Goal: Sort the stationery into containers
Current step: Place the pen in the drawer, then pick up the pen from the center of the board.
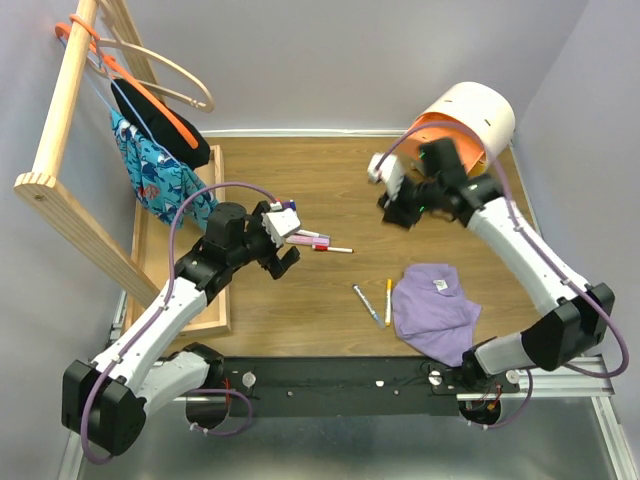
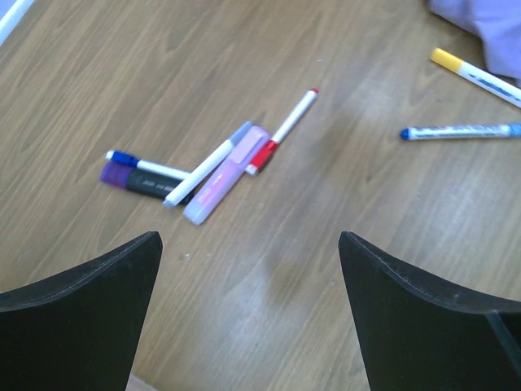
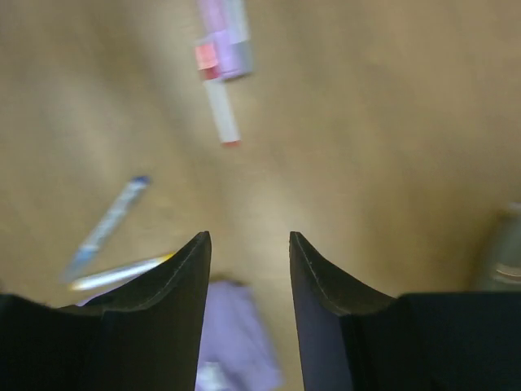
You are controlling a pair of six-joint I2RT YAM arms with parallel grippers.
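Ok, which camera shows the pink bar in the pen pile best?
The left wrist view: the pink bar lies close and fairly sharp among the pens. From the top camera it is tiny, beside the left pincer. The right wrist view shows only a blur at the top edge.

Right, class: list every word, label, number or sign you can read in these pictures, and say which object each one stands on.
Nothing here can actually be read.
White pen with blue tip: blue print along the barrel, too blurred to read.
Pink highlighter bar: faint marks on its side, too blurred to read.
Purple cloth: small white tag with dark specks, too small to read.
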